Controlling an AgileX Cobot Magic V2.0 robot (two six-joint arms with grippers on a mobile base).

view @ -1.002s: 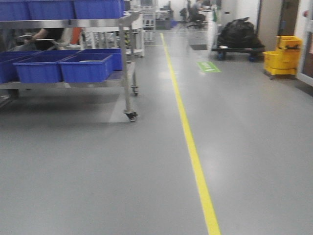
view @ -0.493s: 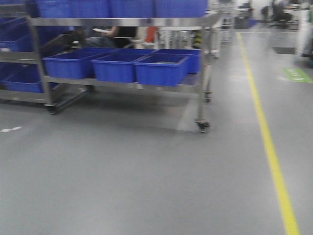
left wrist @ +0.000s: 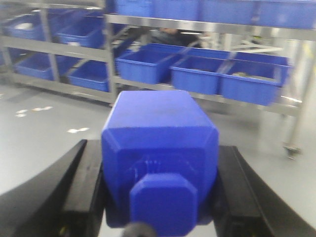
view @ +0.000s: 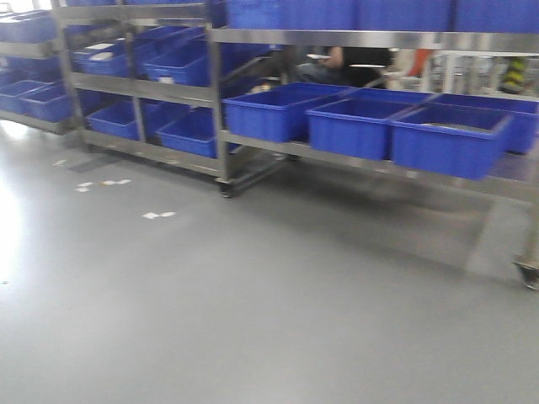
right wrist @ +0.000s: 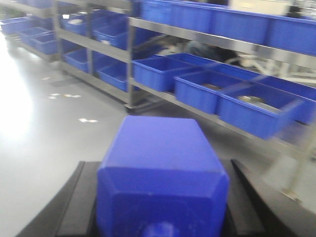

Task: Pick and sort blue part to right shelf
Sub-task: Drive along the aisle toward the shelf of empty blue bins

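Note:
In the left wrist view my left gripper [left wrist: 159, 163] is shut on the blue part [left wrist: 158, 123], a deep-blue boxy block with sloped shoulders and a low flat cap facing the camera; the black fingers [left wrist: 84, 182] press both its sides. In the right wrist view my right gripper [right wrist: 160, 197] is shut on a similar blue block [right wrist: 160, 158] with a round knob at its near end. The right shelf [view: 354, 38], a steel rack with large blue bins [view: 354, 126], stands ahead at the right. It also shows in the left wrist view [left wrist: 197, 25] and the right wrist view [right wrist: 207, 39].
A second steel rack with blue bins [view: 135, 84] stands left of it, and another [view: 34, 97] at the far left. White scraps [view: 158, 215] lie on the grey floor. A caster [view: 529, 273] sits at the right edge. A person [view: 358, 59] is behind the rack.
The front view has swung left: the rack with blue bins has slid from the left to the right of the frame, the yellow floor line has left view, and more racks have appeared at left.

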